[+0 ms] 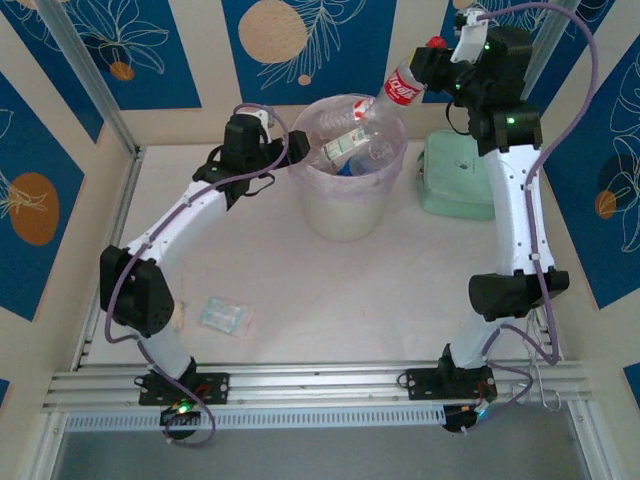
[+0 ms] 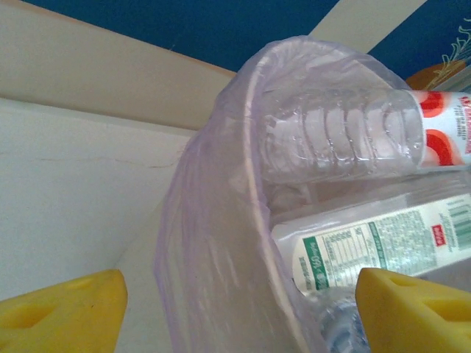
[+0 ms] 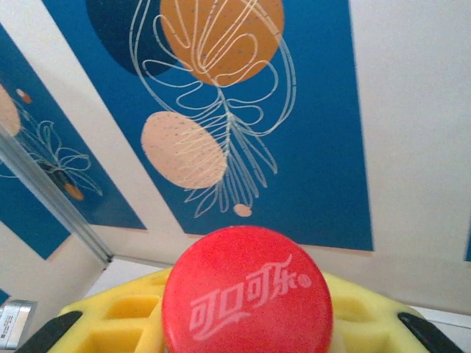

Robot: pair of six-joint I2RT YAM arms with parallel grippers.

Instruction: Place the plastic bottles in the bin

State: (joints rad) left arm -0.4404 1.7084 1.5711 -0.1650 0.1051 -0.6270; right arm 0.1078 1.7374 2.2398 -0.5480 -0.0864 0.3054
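Observation:
The bin (image 1: 345, 205), a cream bucket lined with a pale pink bag, stands at the middle back of the table. My right gripper (image 1: 432, 62) is high at its right rim, shut on the neck of a red-labelled plastic bottle (image 1: 385, 105) that slants down into the bin. In the right wrist view its red cap (image 3: 246, 290) sits between yellow fingers (image 3: 110, 316). My left gripper (image 1: 272, 150) is at the bin's left rim, open, with the bagged rim (image 2: 250, 220) between its fingers (image 2: 62, 312). Inside lie a green-labelled bottle (image 2: 375, 246) and a separate ribbed one with a red-and-white label (image 2: 338, 136).
A mint-green square case (image 1: 455, 180) lies right of the bin, under the right arm. A flat clear packet (image 1: 225, 316) rests on the table near the left arm's base. An aluminium rail (image 1: 320, 385) runs along the near edge. Patterned walls enclose the table.

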